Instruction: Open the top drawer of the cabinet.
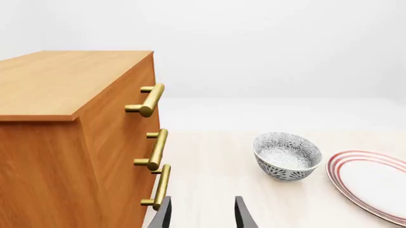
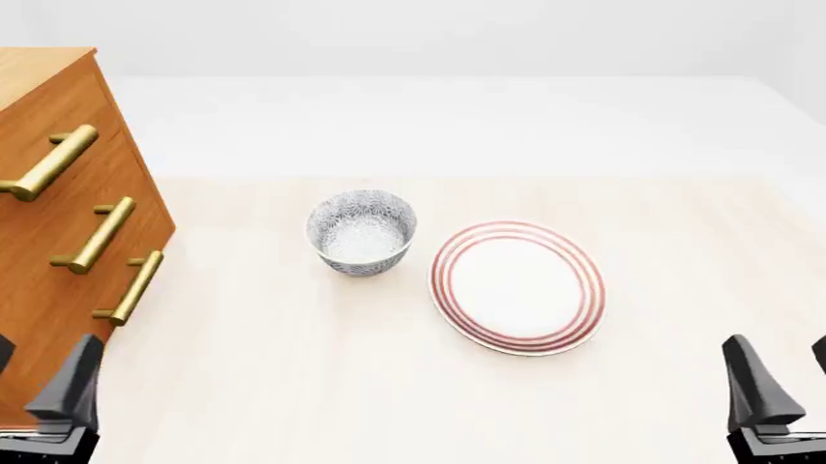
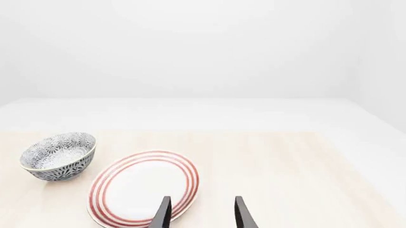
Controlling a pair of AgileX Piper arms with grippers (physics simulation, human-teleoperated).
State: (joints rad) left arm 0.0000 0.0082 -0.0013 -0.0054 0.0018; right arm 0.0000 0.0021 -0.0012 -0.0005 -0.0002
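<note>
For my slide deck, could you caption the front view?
Both open grippers, left and right, wait near cabinet, bowl and plate; top drawer shut.

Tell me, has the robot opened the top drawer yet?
Not yet. The top drawer sits flush in the cabinet, level with the two below. Neither gripper holds anything: the left gripper hangs open near the cabinet's base, the right gripper open far away. Still left: reach the brass handle, grip, pull.

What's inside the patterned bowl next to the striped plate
Nothing can be seen inside the patterned bowl: the front view shows only its speckled inner wall and pale bottom. In the left wrist view its near rim hides part of the interior. The red-striped plate beside it is bare too.
</note>
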